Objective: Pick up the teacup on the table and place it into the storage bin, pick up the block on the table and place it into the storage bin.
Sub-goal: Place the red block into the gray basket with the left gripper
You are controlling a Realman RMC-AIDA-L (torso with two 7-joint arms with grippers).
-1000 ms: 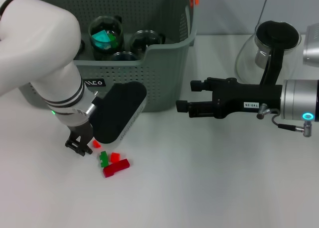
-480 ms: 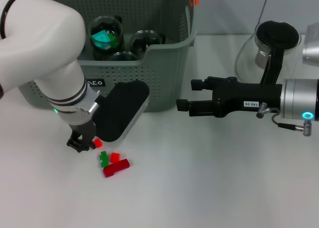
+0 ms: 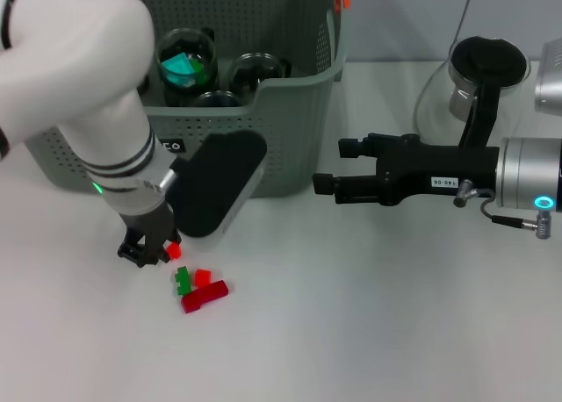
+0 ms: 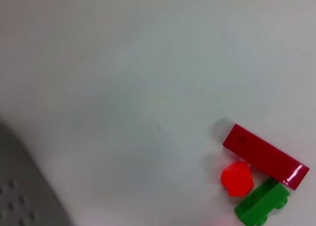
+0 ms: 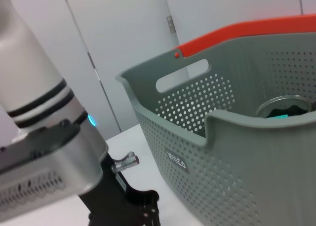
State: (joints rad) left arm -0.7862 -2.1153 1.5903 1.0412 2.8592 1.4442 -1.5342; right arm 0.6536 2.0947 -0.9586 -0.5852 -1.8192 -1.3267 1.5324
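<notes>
My left gripper (image 3: 145, 249) hangs low over the table in front of the storage bin (image 3: 290, 130), shut on a small red block (image 3: 173, 250). Just right of it lie three more blocks: a green one (image 3: 183, 280), a small red one (image 3: 203, 277) and a long dark red one (image 3: 205, 296). The left wrist view shows the long red block (image 4: 264, 156), the small red one (image 4: 237, 177) and the green one (image 4: 261, 204) on the table. Three glass teacups (image 3: 186, 64) stand inside the bin. My right gripper (image 3: 336, 167) hovers open and empty, right of the bin.
A glass pot with a black lid (image 3: 479, 73) stands at the back right, behind my right arm. The bin's orange handle (image 5: 247, 31) and perforated wall (image 5: 237, 152) fill the right wrist view, with my left arm (image 5: 39, 137) beside them.
My left gripper has risen slightly and shifted right, and the small red block has moved with it. The right arm has stayed still.
</notes>
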